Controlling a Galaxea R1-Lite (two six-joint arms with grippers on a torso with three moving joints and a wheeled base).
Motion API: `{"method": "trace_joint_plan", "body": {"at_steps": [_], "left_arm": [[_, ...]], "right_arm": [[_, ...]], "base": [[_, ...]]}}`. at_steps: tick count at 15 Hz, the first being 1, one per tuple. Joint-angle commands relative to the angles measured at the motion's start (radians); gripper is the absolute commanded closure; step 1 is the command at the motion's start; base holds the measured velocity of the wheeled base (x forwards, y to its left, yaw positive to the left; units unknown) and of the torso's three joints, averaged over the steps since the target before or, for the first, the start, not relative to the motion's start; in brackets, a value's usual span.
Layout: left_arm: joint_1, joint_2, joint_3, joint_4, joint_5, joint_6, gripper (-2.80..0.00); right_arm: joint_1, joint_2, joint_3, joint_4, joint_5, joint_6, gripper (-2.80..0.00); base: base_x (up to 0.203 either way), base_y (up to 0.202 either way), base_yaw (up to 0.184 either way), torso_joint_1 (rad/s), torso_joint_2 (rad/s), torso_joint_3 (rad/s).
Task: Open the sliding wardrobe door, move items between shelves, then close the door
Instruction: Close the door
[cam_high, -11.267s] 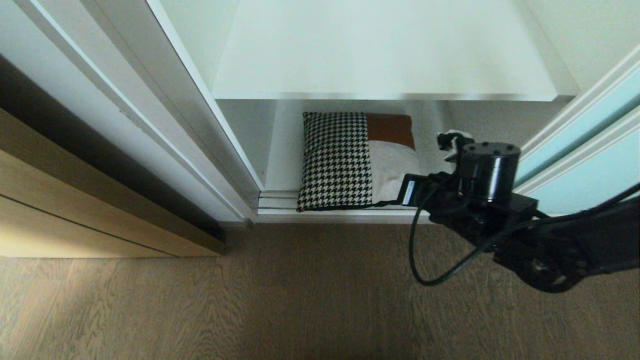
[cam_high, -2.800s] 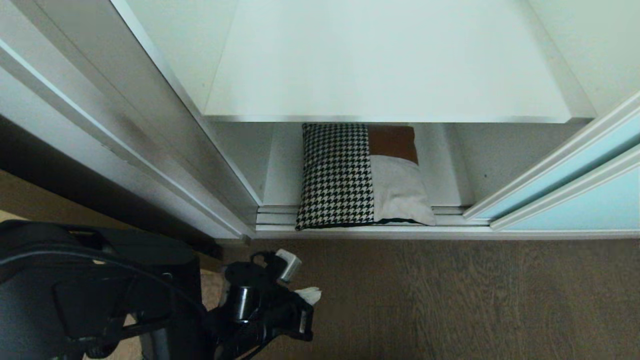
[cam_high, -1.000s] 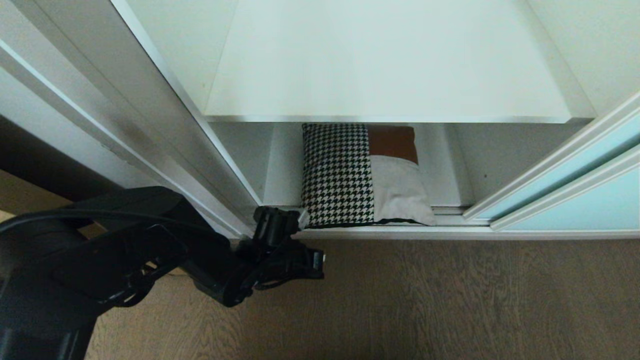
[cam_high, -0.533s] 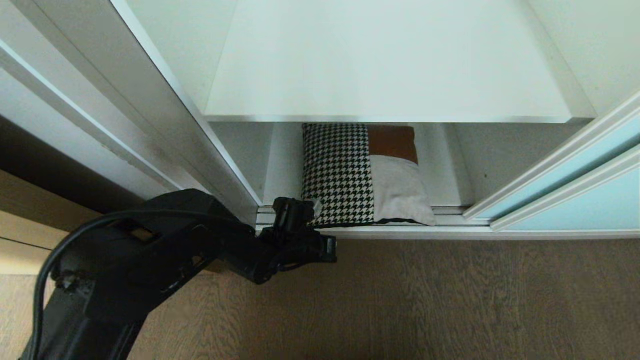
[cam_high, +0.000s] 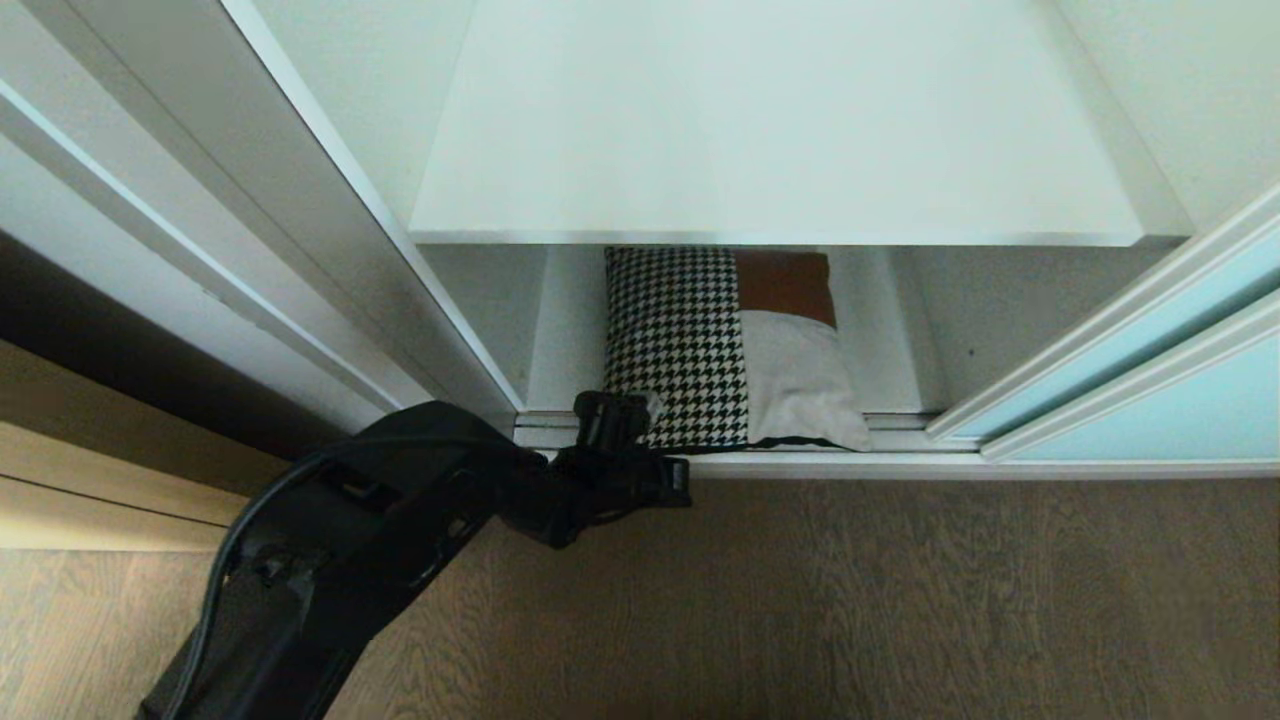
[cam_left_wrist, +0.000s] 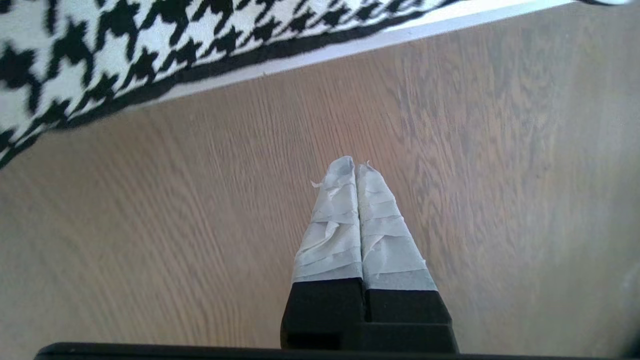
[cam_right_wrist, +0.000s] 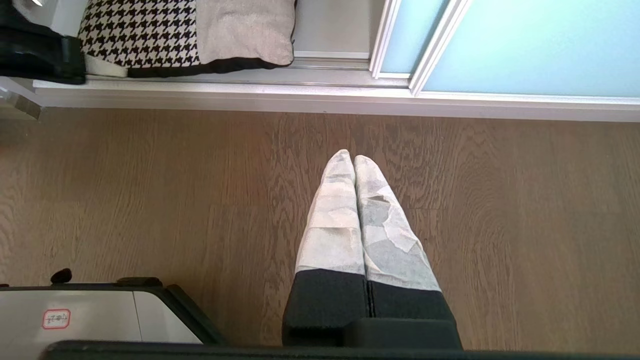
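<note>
Nearest lay the brown wood-grain floor (cam_high: 850, 600), and over it the black left arm reached in from the near left. The left gripper (cam_left_wrist: 356, 167) hung just short of the silver-white bottom track (cam_high: 800, 462) of the wardrobe, its tape-wrapped jaws pressed shut with nothing between them, pointing down at the boards. The right gripper (cam_right_wrist: 353, 159) was out of the head view; its own camera showed it parked over the floor further right, jaws likewise shut and empty, so the left arm was plainly the nearer one.

Just beyond the left jaws, and slightly to their right, lay the square patchwork cushion (cam_high: 725, 345) of black-and-white houndstooth, brown and cream-beige patches. It rested flat on the white lower shelf board (cam_high: 565, 330), its near edge at the track and overhanging it a little, its houndstooth half on the left, closest to the gripper. The cushion ran near-to-far about as much as left-to-right, so its near left corner looked the likeliest hold, and the jaws would probably have to open first.

To the right, the frosted aqua-blue glass sliding wardrobe door (cam_high: 1150, 400) stood pushed aside, clear of the cushion. On the left rose the white wardrobe side frame (cam_high: 330, 250). Farther back, the plain white upper shelf board (cam_high: 770, 130) overhung the cushion's far part, a likely obstacle to lifting straight up.
</note>
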Motion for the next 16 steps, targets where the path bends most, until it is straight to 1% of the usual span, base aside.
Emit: {"method": "trace_joint_plan", "body": {"at_steps": [1,6,7,8,10,13,15,16], "left_arm": [[0.000,0.072,-0.077,0.011,0.000,0.005,0.00],[0.006,0.159,-0.251,0.023,0.002,0.023,0.00],[0.007,0.177,-0.284,0.023,0.003,0.036,0.00],[0.010,0.189,-0.296,0.021,0.001,0.078,0.00],[0.016,0.199,-0.296,0.011,0.004,0.143,0.00],[0.054,0.204,-0.299,0.009,0.010,0.174,0.00],[0.084,0.215,-0.300,0.007,0.013,0.235,0.00],[0.099,0.220,-0.305,0.000,0.015,0.253,0.00]], "right_arm": [[0.000,0.001,0.000,0.000,0.000,0.001,0.00],[0.000,0.001,0.000,0.000,0.000,0.001,0.00],[0.000,0.001,0.000,0.000,0.000,0.001,0.00],[0.000,0.001,0.000,0.000,0.000,0.001,0.00],[0.000,0.001,0.000,0.000,0.000,0.001,0.00],[0.000,0.001,0.000,0.000,0.000,0.001,0.00],[0.000,0.001,0.000,0.000,0.000,0.001,0.00],[0.000,0.001,0.000,0.000,0.000,0.001,0.00]], "base": [[0.000,0.000,0.000,0.000,0.00,0.000],[0.000,0.000,0.000,0.000,0.00,0.000],[0.000,0.000,0.000,0.000,0.00,0.000],[0.000,0.000,0.000,0.000,0.00,0.000],[0.000,0.000,0.000,0.000,0.00,0.000],[0.000,0.000,0.000,0.000,0.00,0.000],[0.000,0.000,0.000,0.000,0.00,0.000],[0.000,0.000,0.000,0.000,0.00,0.000]]}}
